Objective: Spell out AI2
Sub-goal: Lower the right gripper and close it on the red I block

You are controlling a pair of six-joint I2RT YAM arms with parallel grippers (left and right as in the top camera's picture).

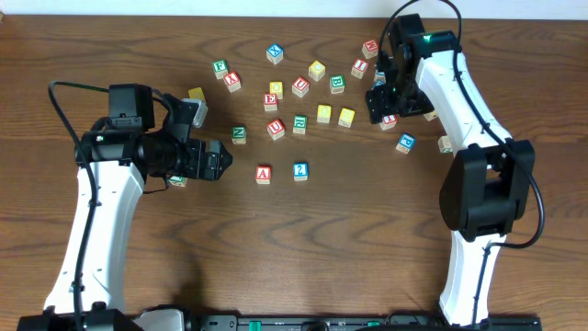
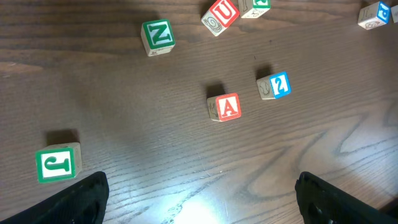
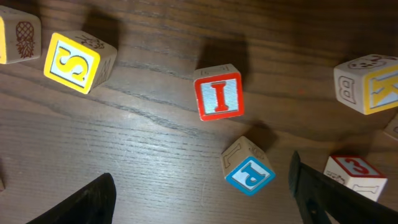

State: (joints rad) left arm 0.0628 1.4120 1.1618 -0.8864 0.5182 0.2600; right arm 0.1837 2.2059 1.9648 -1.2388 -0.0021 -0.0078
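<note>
Near the middle of the dark, grained wooden desk (image 1: 322, 239), side by side but not touching: red A cube (image 1: 264, 174) and blue 2 cube (image 1: 300, 171), small, square, pale wood. Toward the far right corner: red I cube (image 3: 217, 92), face up, near a tilted blue P cube (image 3: 249, 168), ahead of the spread right hand (image 3: 199, 177). Toward the left edge: left hand (image 2: 200, 183), likewise spread, pinching nothing.
</note>
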